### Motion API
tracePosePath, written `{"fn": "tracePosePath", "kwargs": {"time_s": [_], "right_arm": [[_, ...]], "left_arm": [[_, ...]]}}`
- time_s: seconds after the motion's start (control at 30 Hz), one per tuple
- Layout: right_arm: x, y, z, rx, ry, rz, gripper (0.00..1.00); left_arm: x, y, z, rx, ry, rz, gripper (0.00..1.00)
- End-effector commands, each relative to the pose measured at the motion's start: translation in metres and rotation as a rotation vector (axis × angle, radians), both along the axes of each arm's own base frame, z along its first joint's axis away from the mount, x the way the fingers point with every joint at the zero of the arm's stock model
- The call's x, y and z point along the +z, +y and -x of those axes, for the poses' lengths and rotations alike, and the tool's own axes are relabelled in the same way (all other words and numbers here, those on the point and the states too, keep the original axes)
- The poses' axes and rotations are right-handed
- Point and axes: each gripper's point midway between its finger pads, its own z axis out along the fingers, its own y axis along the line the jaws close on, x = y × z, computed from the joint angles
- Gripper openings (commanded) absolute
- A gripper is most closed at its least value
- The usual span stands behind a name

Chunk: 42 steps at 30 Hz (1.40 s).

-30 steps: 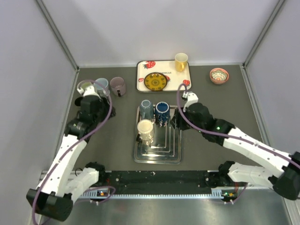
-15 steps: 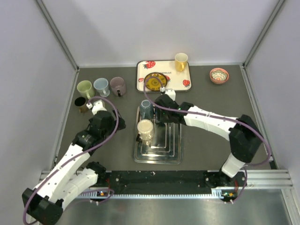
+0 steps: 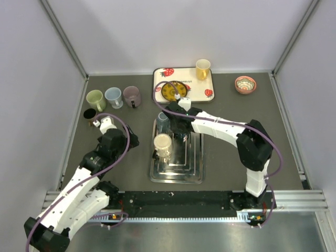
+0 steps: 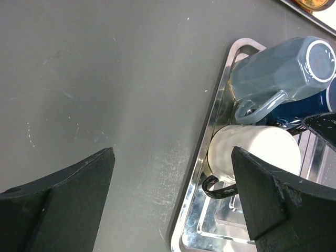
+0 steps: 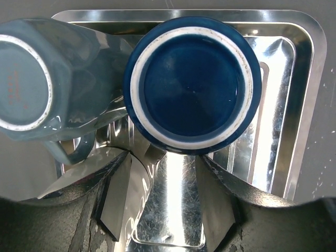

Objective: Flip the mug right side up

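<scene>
- Dark-blue mug (image 5: 191, 92) sits upside down, base up, at the far end of the metal tray (image 3: 185, 167), and it's the one in play.
- Mug count is eight: three on the metal tray, four on the table at far left, and one on the white tray (image 3: 157, 79).
- On the metal tray, a grey-blue mug (image 5: 26, 81), also inverted, is just left of the dark-blue mug; whether they touch is not clear. A cream mug (image 3: 163, 143) sits nearer.
- Far left there's a row of green mug (image 3: 95, 98), light-blue mug (image 3: 113, 96) and mauve mug (image 3: 132, 96), with a dark mug (image 3: 90, 114) just nearer.
- Yellow mug (image 3: 202, 68) stands on the white tray beside one patterned plate (image 3: 169, 89).
- That makes two trays, and one small bowl (image 3: 245, 84) sits far right.
- Right gripper (image 5: 163, 163) hangs above the far end of the metal tray with its jaws parted and bare metal between them. In the wrist view the dark-blue mug lies just past the fingertips, not gripped.
- Left gripper (image 4: 172, 157) is spread wide and holding nothing, over the table just left of the metal tray, with the cream mug close by its right finger.
</scene>
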Motion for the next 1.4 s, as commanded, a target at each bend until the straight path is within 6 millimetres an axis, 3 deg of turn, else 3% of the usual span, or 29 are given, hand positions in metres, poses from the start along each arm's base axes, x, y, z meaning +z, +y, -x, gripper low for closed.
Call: {"fn": "tracePosePath", "kwargs": {"time_s": [0.0,0.17,0.57,1.1,1.37], "right_arm": [[0.001,-0.002,-0.013,-0.063,-0.022,0.017,0.52],[-0.009,-0.015,-0.014,-0.111,0.002,0.023,0.47],[-0.002,-0.047,0.002,-0.11,-0.027,0.08,0.44],[0.009,-0.027,-0.012,-0.012,-0.045,0.094,0.43],[-0.003,-0.026,-0.016,0.013,-0.018,0.111,0.28]], "left_arm": [[-0.001,0.001,-0.003,0.021,-0.022,0.007,0.98],[-0.004,-0.001,-0.003,0.015,-0.017,0.019,0.96],[-0.005,-0.012,-0.003,-0.033,-0.005,0.047,0.94],[-0.009,-0.019,-0.002,-0.057,0.01,0.068,0.92],[-0.012,-0.021,-0.003,-0.066,0.022,0.068,0.91]]}}
